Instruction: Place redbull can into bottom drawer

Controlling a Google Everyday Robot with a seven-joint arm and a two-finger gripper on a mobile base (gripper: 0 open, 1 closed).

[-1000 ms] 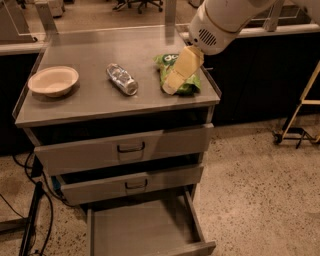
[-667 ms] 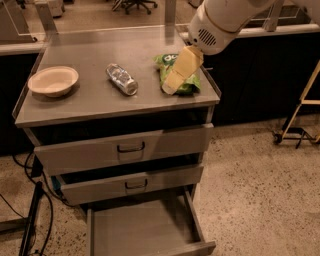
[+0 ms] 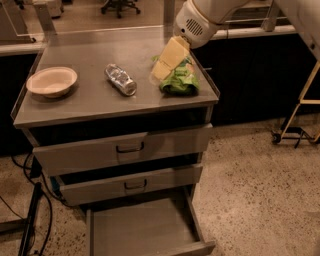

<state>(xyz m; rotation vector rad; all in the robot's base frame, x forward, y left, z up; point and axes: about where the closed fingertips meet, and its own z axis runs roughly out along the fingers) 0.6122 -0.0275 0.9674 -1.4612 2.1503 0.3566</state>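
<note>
The grey metal bench stands on a speckled floor, with its bottom drawer pulled out at the lower centre of the frame. On top lie a pale bowl at the left, the redbull can on its side in the middle, and a green snack bag to the right. The white arm reaches down from the upper right. Its yellow tool hangs over the bag's left edge, apart from the can – whether wide or narrow, I cannot tell.
</note>
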